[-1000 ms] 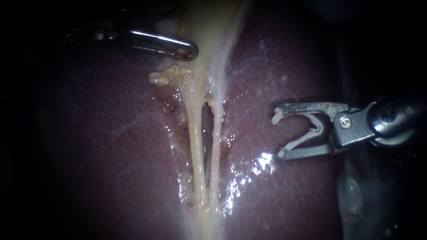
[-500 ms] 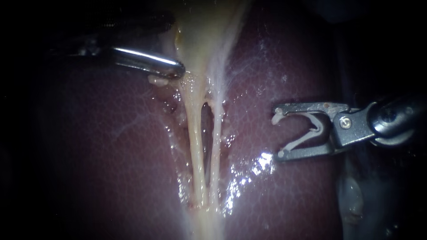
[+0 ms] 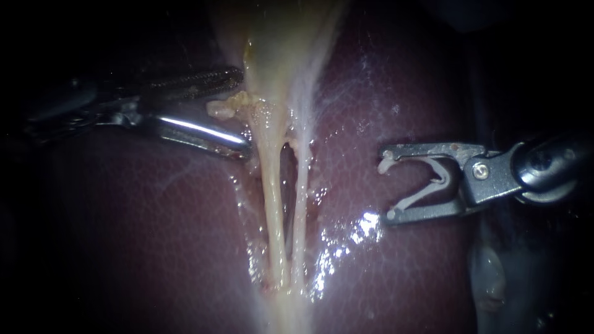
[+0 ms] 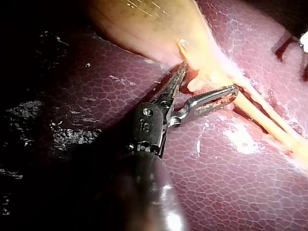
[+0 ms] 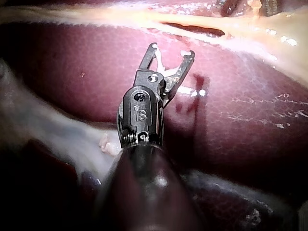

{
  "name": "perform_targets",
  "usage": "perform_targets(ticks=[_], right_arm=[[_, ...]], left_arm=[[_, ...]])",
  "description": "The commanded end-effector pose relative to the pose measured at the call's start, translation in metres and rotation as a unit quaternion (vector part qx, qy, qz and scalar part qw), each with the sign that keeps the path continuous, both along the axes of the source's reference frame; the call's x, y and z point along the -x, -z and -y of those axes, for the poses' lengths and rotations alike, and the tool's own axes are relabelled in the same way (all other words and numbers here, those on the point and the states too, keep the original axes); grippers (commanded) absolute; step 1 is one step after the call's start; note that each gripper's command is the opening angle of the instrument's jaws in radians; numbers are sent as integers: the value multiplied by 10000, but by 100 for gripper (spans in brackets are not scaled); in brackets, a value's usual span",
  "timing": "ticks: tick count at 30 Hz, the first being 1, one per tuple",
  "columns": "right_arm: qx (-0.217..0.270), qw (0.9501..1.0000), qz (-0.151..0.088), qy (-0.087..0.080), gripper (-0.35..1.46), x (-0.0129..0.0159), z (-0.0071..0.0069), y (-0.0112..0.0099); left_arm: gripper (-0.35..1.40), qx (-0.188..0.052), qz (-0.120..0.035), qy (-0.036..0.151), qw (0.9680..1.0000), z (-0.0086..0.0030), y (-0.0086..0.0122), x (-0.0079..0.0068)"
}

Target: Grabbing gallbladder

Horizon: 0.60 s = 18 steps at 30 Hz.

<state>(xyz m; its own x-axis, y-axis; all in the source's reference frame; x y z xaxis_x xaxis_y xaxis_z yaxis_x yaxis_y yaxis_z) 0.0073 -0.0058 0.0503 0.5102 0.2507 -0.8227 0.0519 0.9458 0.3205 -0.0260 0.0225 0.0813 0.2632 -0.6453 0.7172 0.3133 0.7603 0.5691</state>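
1. A surgical lab setting: glistening dark-red liver (image 3: 154, 235) fills every view, with the pale yellow gallbladder (image 3: 278, 37) lying on it
2. Two slender metal tools sit close to the tissue: the left instrument (image 3: 242, 111) and the right instrument (image 3: 387, 184), which carries a white clip (image 3: 433, 182)
3. Light falls only on the tissue, and the surroundings are dark

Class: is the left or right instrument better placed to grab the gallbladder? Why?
Left instrument: open jaws at the narrow end of the gallbladder; the right instrument holds a clip, apart over the liver.
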Motion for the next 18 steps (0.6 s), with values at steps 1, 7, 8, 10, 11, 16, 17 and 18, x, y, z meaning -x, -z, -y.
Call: perform_targets(ticks=[1, 7, 8, 10, 11, 16, 17, 18], right_arm=[[0, 10000, -1, 0, 50, 0, 0, 0], [1, 10000, -2, 1, 50, 1, 0, 0], [1, 10000, -2, 1, 50, 1, 0, 0], [1, 10000, -2, 1, 50, 1, 0, 0], [1, 10000, -2, 2, 50, 1, 0, 0], [1, 10000, -2, 2, 50, 1, 0, 0], [1, 10000, -2, 2, 50, 1, 0, 0], [1, 10000, -2, 2, 50, 1, 0, 0]], left_arm=[[79, -24, -13, 5, 10000, -1, -2, 0], [69, -197, -13, 27, 9998, -2, -5, -1], [66, -228, -22, 29, 9997, -1, -5, -2], [61, -264, -39, 19, 9996, -2, -6, -3], [57, -321, -42, 29, 9995, -2, -7, -5], [39, -482, -90, -5, 9988, -4, -12, -16], [34, -517, -86, -20, 9986, -5, -13, -19], [32, -520, -115, -31, 9986, -5, -14, -20]])
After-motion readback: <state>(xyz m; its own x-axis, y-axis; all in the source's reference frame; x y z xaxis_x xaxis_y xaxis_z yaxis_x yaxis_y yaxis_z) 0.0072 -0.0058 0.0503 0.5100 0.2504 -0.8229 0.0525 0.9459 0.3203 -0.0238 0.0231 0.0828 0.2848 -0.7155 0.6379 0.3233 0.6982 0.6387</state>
